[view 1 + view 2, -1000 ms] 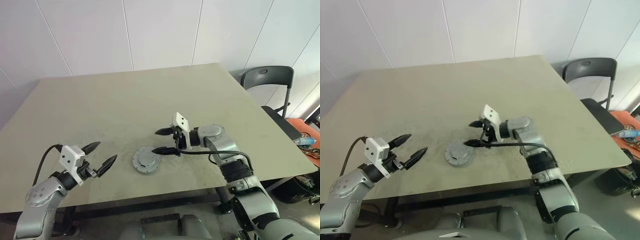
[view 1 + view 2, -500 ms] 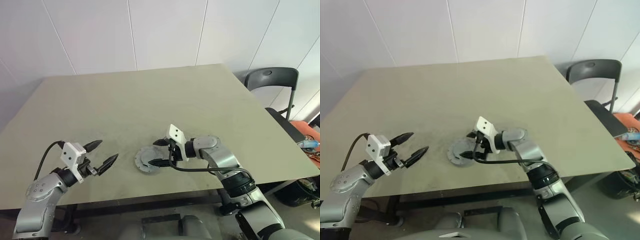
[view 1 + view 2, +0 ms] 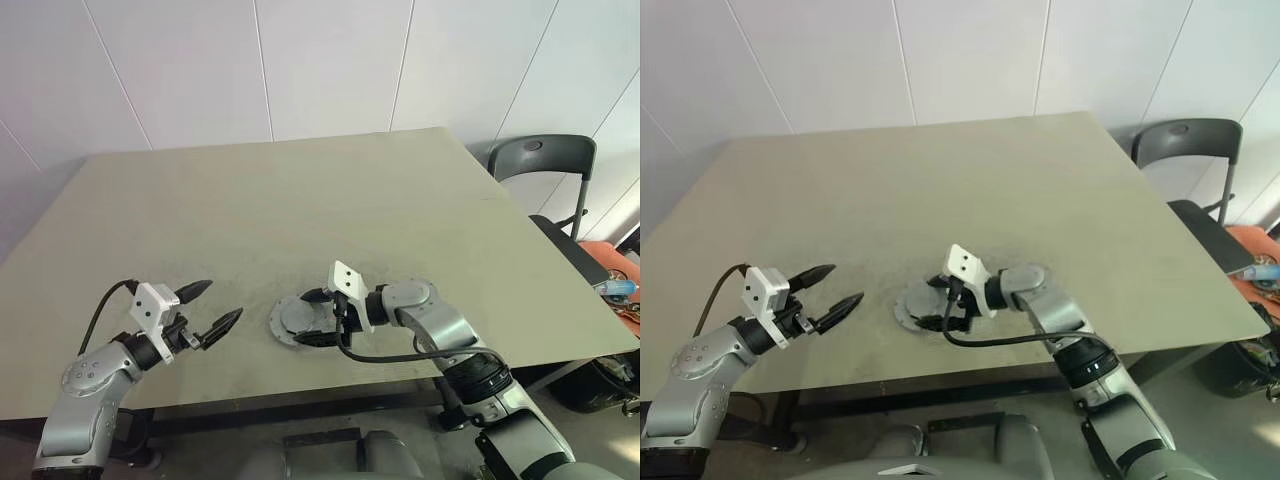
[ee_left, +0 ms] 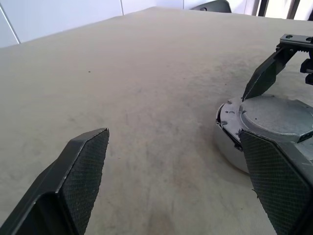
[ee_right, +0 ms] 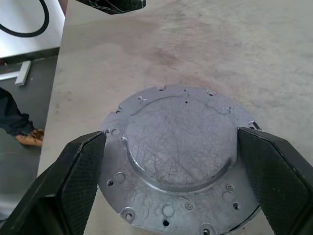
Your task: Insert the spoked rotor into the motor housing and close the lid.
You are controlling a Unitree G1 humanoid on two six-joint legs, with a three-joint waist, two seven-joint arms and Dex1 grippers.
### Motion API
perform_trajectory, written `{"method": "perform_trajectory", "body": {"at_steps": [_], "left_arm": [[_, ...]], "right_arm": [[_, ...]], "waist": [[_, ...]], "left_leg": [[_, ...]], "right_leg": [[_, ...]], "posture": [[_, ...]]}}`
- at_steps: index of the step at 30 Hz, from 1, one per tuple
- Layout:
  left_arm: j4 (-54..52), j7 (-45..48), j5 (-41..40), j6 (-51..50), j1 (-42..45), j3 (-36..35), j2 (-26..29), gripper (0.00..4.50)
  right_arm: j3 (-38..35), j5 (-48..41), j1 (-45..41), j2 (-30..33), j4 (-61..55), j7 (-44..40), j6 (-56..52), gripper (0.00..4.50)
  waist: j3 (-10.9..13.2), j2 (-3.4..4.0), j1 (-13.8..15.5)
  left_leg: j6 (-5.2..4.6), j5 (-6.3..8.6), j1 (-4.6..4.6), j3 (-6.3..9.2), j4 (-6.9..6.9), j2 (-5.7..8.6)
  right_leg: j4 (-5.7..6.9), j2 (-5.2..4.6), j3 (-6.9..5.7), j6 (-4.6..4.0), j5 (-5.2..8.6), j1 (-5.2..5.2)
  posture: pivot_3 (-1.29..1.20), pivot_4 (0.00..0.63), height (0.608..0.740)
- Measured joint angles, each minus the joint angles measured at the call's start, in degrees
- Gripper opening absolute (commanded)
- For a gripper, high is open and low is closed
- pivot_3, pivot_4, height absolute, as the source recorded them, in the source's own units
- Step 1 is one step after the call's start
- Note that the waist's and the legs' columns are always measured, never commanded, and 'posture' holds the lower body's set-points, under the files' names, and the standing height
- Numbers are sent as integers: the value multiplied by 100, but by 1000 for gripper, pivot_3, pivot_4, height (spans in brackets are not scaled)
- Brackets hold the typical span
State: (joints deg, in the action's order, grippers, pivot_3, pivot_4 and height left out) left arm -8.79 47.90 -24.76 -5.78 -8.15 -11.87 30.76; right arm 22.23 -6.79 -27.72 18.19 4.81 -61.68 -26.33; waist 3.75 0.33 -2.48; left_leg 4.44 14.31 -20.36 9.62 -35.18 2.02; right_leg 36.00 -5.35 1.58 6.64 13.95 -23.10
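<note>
The lid point(image 3: 288, 320), a grey round cover with a notched rim, lies flat near the table's front edge. In the left wrist view a paler side wall of the motor housing point(image 4: 229, 149) shows under the lid point(image 4: 276, 115); its inside is covered. The spoked rotor is hidden. My right gripper point(image 3: 308, 318) reaches in from the right, low and open, with one fingertip on either side of the lid point(image 5: 178, 142) and apart from its rim. My left gripper point(image 3: 222, 300) hovers open to the left of the lid, empty, pointing toward it.
The beige table point(image 3: 300, 200) stretches wide behind and to both sides of the lid. A grey folding chair point(image 3: 545, 155) stands off the table's right corner. Orange clutter point(image 3: 612, 268) lies on the floor at the right.
My right gripper has come down and back toward me, from beside the lid's right rim to straddling it. The left gripper has stayed put. The head view has tilted a little.
</note>
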Motion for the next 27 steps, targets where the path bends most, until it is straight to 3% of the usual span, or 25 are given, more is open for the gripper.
{"method": "perform_trajectory", "body": {"at_steps": [6,11,12,27], "left_arm": [[64,44,0,4,66,49,-10,4500],[80,44,1,8,70,49,-22,4500],[80,44,1,9,70,49,-22,4500],[79,38,1,6,73,45,5,4500]], "right_arm": [[123,207,-260,-104,484,140,428,4464],[173,200,-284,-172,673,125,686,3311],[173,206,-285,-172,700,137,723,3254],[110,88,-460,-236,1088,-31,845,3254]], "waist": [[-1,0,3],[-1,-1,-6],[-1,-1,-4],[-1,-1,-7]], "left_leg": [[0,0,1,0,1,0],[0,0,11,1,0,0],[0,0,13,1,-1,0],[-1,0,9,2,-3,0]], "right_leg": [[0,0,0,0,0,0],[4,1,0,0,0,7],[5,1,0,-2,-1,9],[5,2,0,-4,-2,5]], "posture": [[0,0,740],[0,0,740],[0,0,740],[0,0,740]]}}
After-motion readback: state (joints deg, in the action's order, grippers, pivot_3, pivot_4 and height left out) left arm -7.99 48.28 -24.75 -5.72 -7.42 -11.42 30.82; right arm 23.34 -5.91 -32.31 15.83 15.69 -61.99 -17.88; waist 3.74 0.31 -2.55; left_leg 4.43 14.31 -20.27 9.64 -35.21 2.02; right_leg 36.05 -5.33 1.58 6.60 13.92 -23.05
